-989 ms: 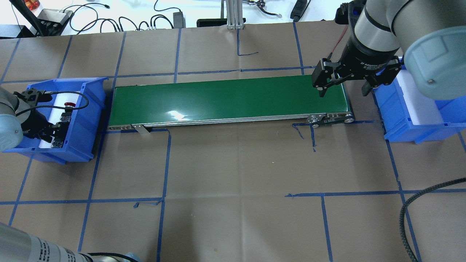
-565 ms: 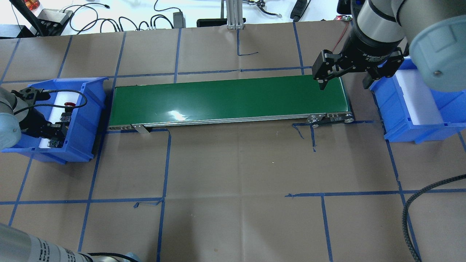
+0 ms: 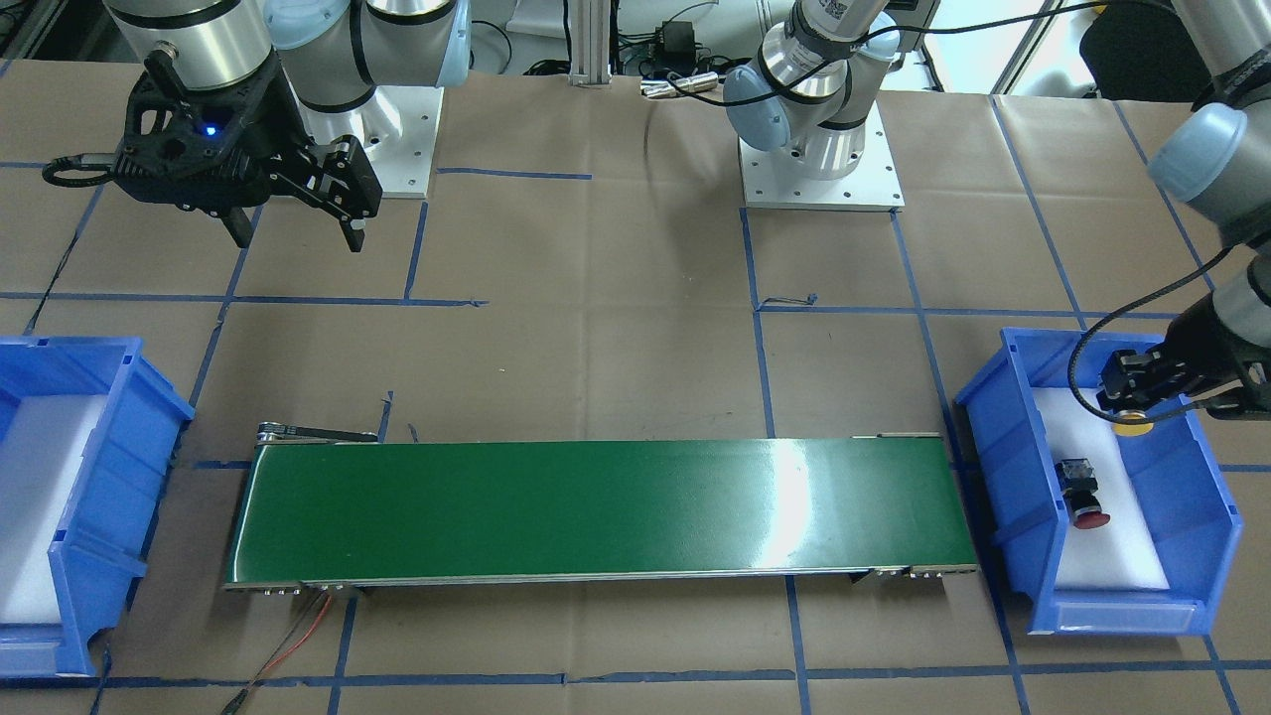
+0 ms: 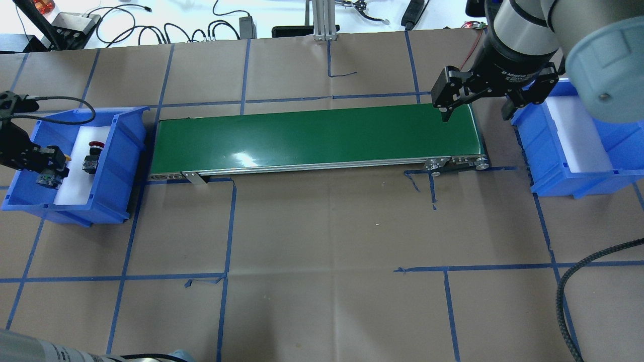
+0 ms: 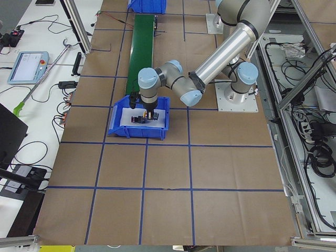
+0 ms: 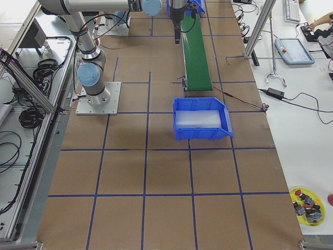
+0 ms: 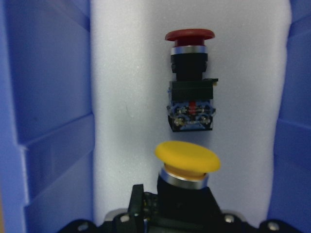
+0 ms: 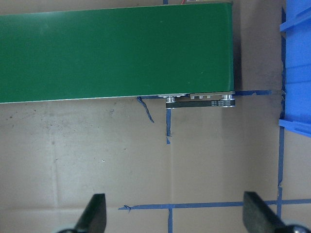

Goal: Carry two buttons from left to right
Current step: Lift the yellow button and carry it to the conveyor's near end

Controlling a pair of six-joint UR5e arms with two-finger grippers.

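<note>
The yellow button (image 7: 187,160) is held in my left gripper (image 4: 50,168), which is shut on its black body just above the white foam in the left blue bin (image 4: 118,151). In the front view its yellow cap (image 3: 1132,429) shows under the left gripper (image 3: 1137,392). The red button (image 7: 190,97) lies on its side on the foam, cap pointing away from the gripper; it also shows in the overhead view (image 4: 92,157) and the front view (image 3: 1082,492). My right gripper (image 4: 475,113) is open and empty above the belt's right end.
The green conveyor belt (image 4: 317,138) runs between the left bin and the right blue bin (image 4: 624,171), which holds only white foam. Cables and boxes lie beyond the table's far edge. A yellow tray (image 6: 307,205) of spare parts sits far off.
My left gripper has risen and drawn back toward the bin's outer side with the yellow button in it. My right gripper shifted slightly away over the belt's end.
</note>
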